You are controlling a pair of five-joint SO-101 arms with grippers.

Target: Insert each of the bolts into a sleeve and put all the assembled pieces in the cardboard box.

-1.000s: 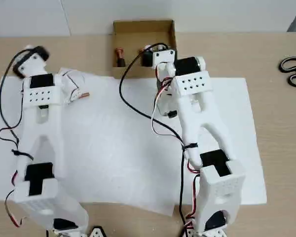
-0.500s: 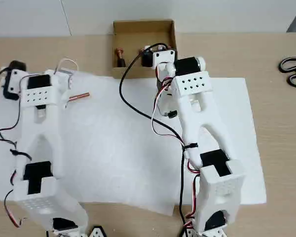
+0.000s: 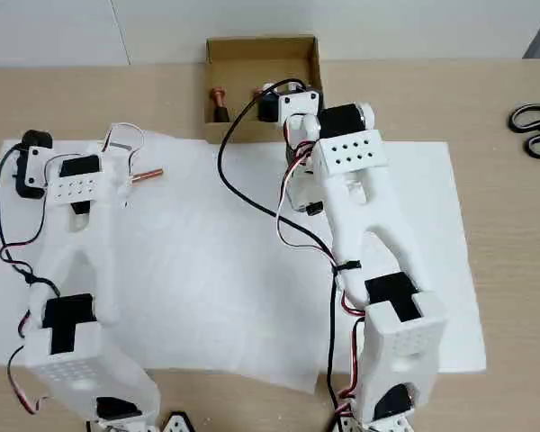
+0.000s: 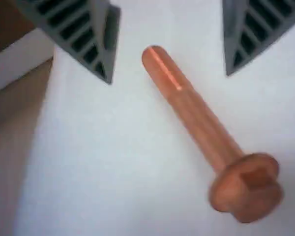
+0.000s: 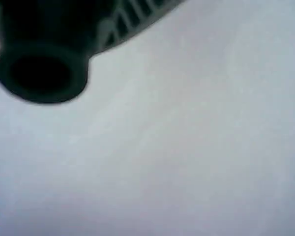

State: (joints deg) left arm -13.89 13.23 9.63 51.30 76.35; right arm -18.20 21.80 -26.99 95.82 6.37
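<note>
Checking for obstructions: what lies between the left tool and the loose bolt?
Only bare white sheet. The left wrist view shows the bolt lying flat, its tip in the gap of the open left tool, touching neither finger.

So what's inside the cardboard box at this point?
One copper bolt in a black sleeve lies in the cardboard box near its left wall. A second copper piece shows beside it, half covered by the right arm, which also hides the box's near right part.

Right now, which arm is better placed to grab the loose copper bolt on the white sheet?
Left. Its open fingers flank the copper bolt lying on the white sheet; the right arm is farther off and holds a black sleeve.
</note>
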